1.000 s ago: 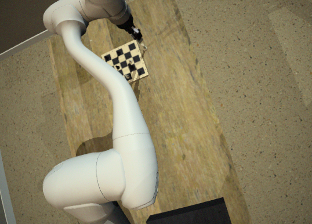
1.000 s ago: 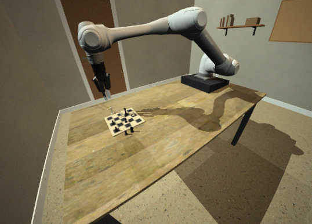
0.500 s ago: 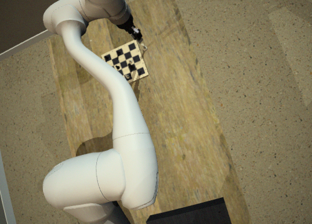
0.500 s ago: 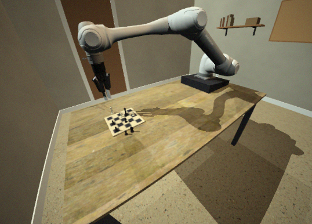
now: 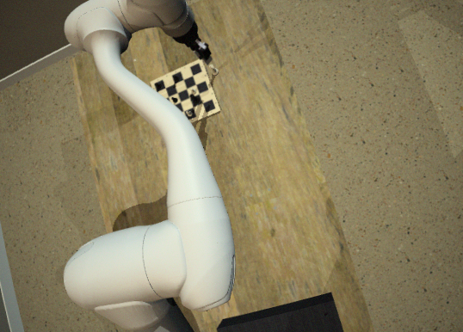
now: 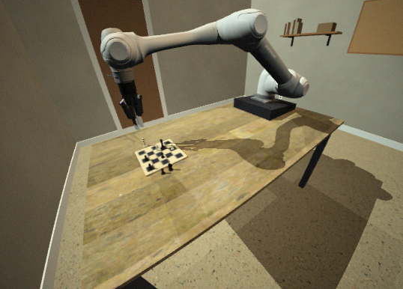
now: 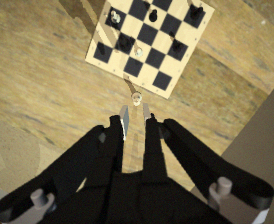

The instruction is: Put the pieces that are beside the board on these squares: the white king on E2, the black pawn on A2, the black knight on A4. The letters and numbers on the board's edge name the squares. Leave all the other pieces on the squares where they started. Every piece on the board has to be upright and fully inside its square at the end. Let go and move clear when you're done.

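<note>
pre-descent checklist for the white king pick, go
1. Tool empty: ok, fingers narrowed with a gap, nothing between them.
2. White king upright beside the board: ok.
3. King in line with the finger gap: ok in the wrist view, just ahead of the fingertips.
4. Gap wide enough for the king: cannot tell.
5. Tool above all pieces: ok, it hangs well over the table.
6. E2 free: cannot tell, edge labels unreadable.
</note>
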Robot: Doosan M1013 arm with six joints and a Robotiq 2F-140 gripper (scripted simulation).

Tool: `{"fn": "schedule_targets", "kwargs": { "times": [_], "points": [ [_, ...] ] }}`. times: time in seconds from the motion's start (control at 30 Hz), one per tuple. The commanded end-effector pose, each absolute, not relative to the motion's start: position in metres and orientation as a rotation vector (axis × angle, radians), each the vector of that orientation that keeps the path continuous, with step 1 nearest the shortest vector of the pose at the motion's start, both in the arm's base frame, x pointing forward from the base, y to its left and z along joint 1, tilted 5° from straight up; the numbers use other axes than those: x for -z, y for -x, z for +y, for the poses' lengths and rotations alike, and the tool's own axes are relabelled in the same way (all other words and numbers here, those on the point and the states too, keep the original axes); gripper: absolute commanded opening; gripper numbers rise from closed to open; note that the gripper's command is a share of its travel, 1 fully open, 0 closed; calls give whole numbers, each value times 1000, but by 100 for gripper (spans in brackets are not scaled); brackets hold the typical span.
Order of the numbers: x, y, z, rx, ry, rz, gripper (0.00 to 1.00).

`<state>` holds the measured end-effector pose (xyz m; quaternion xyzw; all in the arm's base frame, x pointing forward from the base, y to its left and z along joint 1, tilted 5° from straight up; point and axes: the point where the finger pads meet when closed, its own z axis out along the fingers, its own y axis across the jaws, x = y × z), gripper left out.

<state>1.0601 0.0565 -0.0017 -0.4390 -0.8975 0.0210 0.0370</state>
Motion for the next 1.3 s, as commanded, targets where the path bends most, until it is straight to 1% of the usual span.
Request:
{"fn": "schedule_targets", "kwargs": {
  "times": [0.0, 1.27],
  "points": [
    [3, -1060, 57, -64, 1348, -2755, 25],
    [47, -1056, 57, -64, 1348, -2755, 25]
  ]
}}
